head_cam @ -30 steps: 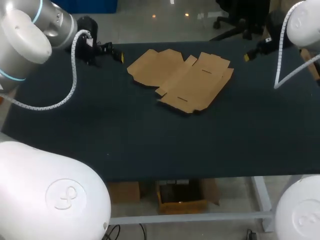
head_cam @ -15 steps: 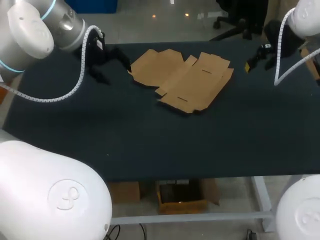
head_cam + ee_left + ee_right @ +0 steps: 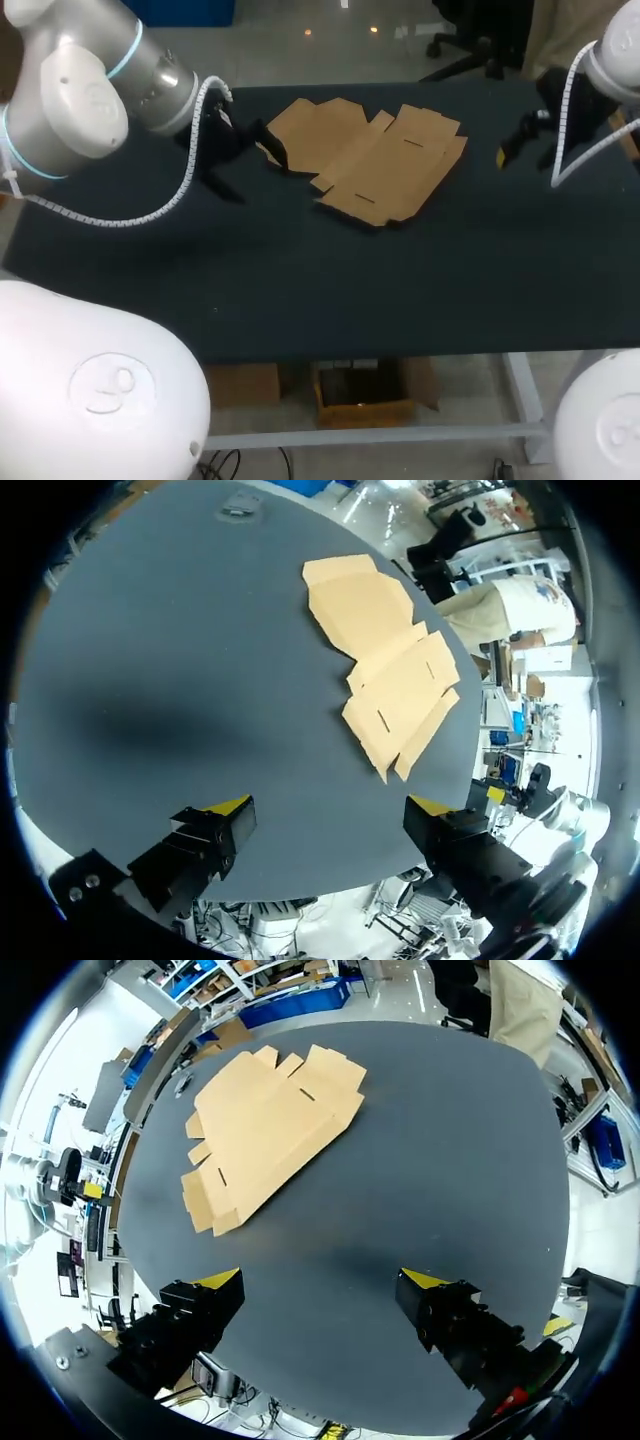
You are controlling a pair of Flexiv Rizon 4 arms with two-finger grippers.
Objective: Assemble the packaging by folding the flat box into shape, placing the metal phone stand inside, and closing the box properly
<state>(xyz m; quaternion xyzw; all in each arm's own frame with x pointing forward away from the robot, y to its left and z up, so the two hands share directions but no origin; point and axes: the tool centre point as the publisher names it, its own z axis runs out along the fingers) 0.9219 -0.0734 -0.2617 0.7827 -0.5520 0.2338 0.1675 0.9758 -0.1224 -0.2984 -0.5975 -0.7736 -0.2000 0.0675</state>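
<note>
Flat box (image 3: 365,160) lies unfolded at far middle of bench (image 3: 300,270). Left end effector (image 3: 329,805) and right end effector (image 3: 320,1278) both open, empty. Best: pin 1 panel, lift neighbouring flap along its crease, slowly.

Soft, even light from overhead falls on the matte dark tabletop (image 3: 300,290), which soaks it up. The tan flat box (image 3: 365,160) reads bright and crisp against it. In the left wrist view a broad, soft-edged shadow lies on the tabletop ahead of the left pincer (image 3: 330,805). A fainter shadow sits ahead of the right pincer (image 3: 320,1278). Both wrist views bow the tabletop's edge into a curve, and the black pincers themselves are dim and underlit.
</note>
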